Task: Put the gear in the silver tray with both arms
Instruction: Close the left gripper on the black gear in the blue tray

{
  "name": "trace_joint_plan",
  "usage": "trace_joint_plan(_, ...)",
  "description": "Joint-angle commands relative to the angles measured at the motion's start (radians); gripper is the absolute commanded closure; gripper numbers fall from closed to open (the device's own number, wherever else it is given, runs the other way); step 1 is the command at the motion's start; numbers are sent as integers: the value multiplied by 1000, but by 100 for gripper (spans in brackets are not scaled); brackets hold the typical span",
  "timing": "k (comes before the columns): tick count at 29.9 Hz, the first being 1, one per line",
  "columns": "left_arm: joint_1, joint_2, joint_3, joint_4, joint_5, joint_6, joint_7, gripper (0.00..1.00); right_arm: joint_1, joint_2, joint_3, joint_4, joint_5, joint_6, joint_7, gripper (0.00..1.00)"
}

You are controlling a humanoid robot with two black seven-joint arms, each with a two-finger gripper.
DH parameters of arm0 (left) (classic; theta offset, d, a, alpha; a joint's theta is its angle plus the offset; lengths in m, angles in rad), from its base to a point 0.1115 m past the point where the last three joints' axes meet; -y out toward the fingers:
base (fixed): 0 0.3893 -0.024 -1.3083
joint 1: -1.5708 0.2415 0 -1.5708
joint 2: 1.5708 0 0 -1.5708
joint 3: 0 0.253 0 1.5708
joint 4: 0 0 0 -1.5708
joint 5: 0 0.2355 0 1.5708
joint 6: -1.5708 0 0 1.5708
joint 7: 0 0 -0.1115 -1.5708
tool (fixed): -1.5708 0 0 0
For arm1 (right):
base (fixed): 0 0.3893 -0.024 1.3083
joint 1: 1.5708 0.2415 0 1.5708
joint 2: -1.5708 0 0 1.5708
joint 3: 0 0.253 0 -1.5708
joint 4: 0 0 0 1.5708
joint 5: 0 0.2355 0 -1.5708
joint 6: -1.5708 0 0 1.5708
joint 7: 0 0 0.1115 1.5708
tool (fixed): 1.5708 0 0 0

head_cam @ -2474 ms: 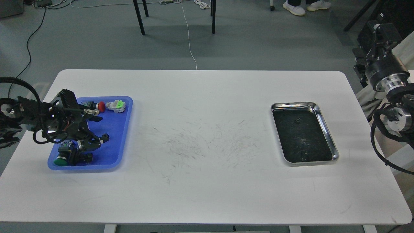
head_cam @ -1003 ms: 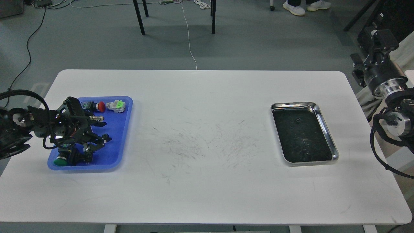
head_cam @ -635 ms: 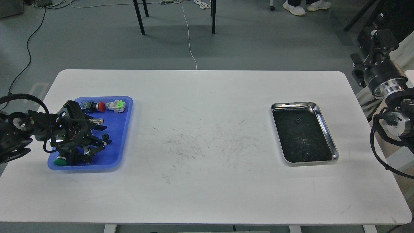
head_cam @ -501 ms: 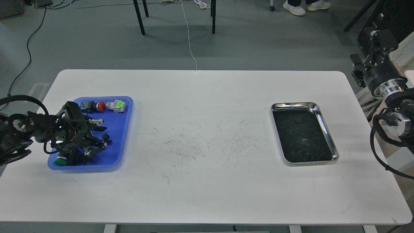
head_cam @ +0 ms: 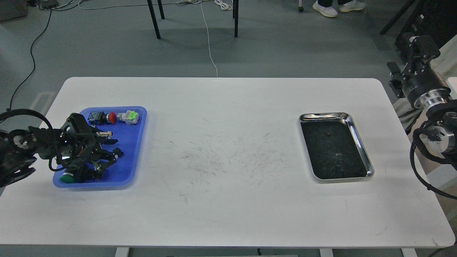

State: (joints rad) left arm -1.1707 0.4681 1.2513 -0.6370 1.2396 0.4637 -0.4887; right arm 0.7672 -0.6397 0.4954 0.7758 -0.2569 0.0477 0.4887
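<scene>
**Two trays on one white table: materials and count**

Two trays rest well apart on our white table [head_cam: 221, 117], a matte laminate top with rounded corners and fine dark scuff marks near its centre. The blue tray [head_cam: 137, 142] at the left is moulded plastic, rectangular, with a soft raised lip. The silver tray [head_cam: 361, 142] at the right is polished steel with rounded corners, a bright rim and a dark, scratched, reflective bottom.

Nothing lies inside the silver tray. One small dark round part [head_cam: 116, 154] lies in the blue tray, at the tips of our left gripper [head_cam: 111, 152].

We count three push-button units in the blue tray: a red-capped one [head_cam: 111, 117], a green-and-grey one [head_cam: 129, 116] beside it, and a green-capped one [head_cam: 66, 179] at the near corner.

Our left gripper sits low over the blue tray with its fingers spread around the round part. Our right gripper [head_cam: 416, 44] is raised beyond the table's right edge; its jaws stand wide open.
</scene>
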Motion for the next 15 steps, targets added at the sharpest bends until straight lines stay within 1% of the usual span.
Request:
trace_joint_plan(1, 2, 3, -13, -9, -17, 0, 0, 56, 0, 0, 0, -1, -1, 0, 0, 5)
trace_joint_plan(15, -7, 27, -26, -52, -51, 10, 0, 57, 1, 0, -6, 2, -1, 0, 0, 5)
